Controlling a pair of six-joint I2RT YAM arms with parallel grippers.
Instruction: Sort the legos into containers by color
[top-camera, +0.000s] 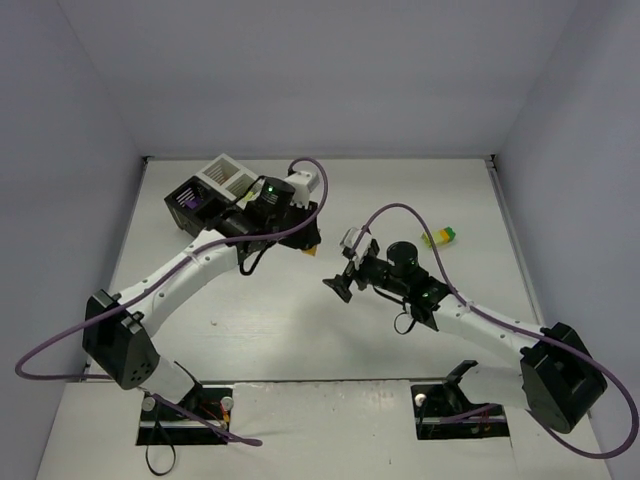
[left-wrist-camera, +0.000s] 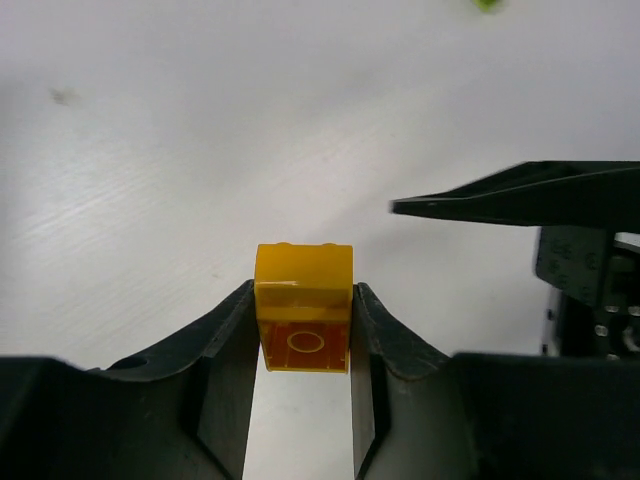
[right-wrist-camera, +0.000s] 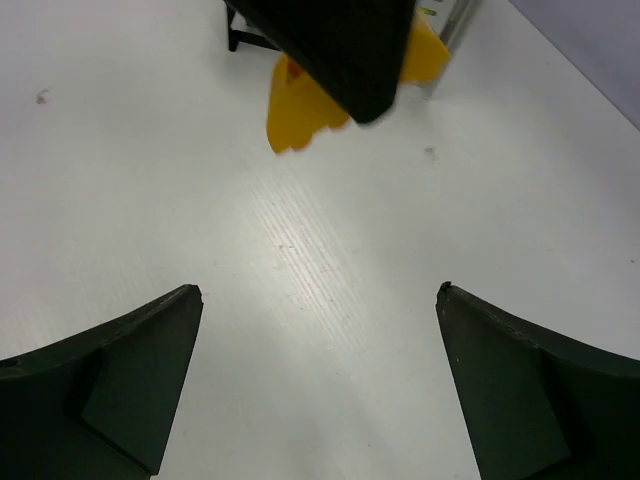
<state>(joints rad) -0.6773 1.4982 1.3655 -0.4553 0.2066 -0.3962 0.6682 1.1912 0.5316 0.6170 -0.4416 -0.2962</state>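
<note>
Orange-yellow lego (left-wrist-camera: 303, 330) sits pinched between the two fingers of the left claw (left-wrist-camera: 303, 290), which is closed snug on its sides. It hangs clear of the white table (left-wrist-camera: 200, 150). In the top view this is just left of centre, to the right and front of the bins (top-camera: 228, 177) at upper left. Two more legos (top-camera: 440, 238), lime-green and yellow, lie touching at right centre. The right claw (right-wrist-camera: 318, 292) gapes wide and empty, near the left one, pointing at it.

The containers (top-camera: 222, 178) stand back left; legos (top-camera: 438, 238) lie well to their right.
</note>
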